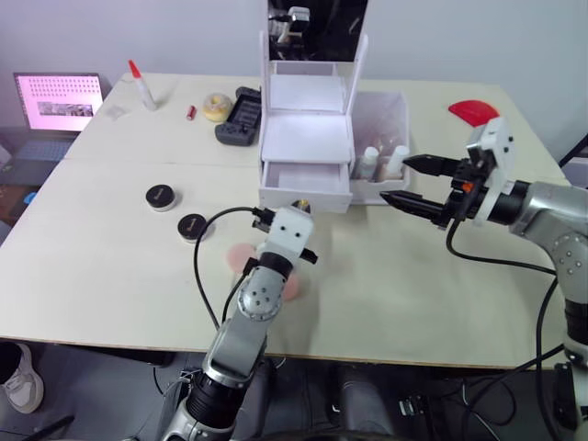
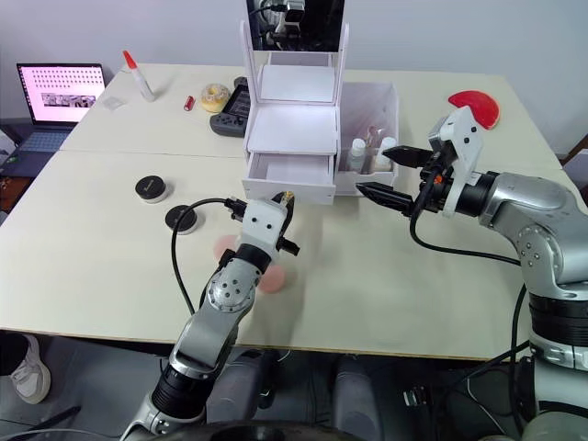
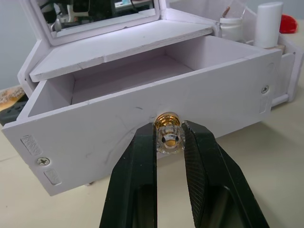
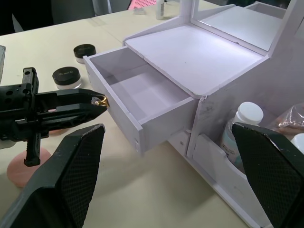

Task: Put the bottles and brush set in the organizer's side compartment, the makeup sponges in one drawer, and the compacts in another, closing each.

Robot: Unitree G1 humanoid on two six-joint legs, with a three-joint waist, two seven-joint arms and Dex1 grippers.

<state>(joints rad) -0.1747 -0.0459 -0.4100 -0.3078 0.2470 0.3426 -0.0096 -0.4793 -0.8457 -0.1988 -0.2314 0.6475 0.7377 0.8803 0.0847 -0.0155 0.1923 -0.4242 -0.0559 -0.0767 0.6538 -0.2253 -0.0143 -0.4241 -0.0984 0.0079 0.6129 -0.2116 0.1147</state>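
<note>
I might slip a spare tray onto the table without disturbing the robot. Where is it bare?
Bare: the near right corner, in front of the right gripper, and the near left, in front of the compacts. Crowded: around the organizer, where the left gripper holds the drawer knob.

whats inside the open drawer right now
Nothing shows in the drawer: its floor is bare. The front corner behind the drawer's front panel is hidden. The left gripper is shut on the knob.
</note>
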